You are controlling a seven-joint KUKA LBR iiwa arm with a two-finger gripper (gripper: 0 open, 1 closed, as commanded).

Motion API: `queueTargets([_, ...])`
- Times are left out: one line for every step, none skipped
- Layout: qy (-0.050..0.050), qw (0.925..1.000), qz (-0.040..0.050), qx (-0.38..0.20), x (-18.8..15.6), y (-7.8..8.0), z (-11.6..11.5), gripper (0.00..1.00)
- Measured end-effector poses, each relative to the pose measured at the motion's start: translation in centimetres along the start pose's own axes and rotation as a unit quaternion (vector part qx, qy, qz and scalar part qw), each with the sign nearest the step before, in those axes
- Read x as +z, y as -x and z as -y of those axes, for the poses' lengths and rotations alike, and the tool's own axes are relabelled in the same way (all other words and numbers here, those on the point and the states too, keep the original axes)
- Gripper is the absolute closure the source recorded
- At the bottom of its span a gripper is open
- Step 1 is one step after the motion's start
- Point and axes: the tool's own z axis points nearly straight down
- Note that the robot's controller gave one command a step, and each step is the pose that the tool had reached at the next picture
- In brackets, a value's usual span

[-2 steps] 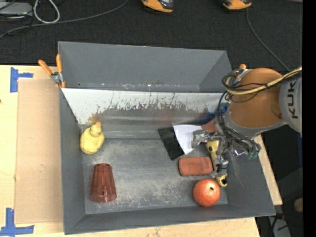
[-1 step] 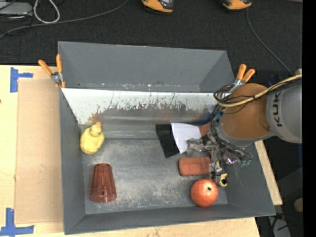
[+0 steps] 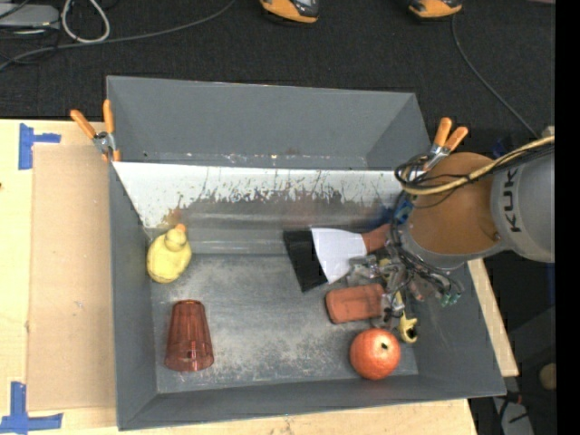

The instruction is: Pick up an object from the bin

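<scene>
My gripper (image 3: pixel 391 281) is low at the bin's right side, over the right end of a red-brown block (image 3: pixel 352 304) that lies flat on the floor. Whether it touches the block I cannot tell. A red apple (image 3: pixel 374 353) sits just in front of the block, near the front right corner. Directly left of the gripper lies a flat thing with a black part (image 3: pixel 304 259) and a white part (image 3: pixel 333 250); its reddish end reaches under the arm.
A yellow rubber duck (image 3: pixel 169 256) stands at the left by the back wall. In front of it a red translucent cup (image 3: pixel 188 336) lies on its side. The arm and its orange cover overhang the right wall.
</scene>
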Motion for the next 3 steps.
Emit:
queueTargets([0.000,1.0000,0.0000,0.000,0.0,0.0,0.0,1.00])
queueTargets([0.001,1.0000,-0.0005,-0.001,-0.4,0.0,-0.1,1.00])
queueTargets([0.002,1.0000,-0.0030,-0.001,-3.5,-0.1,-0.2,1.00])
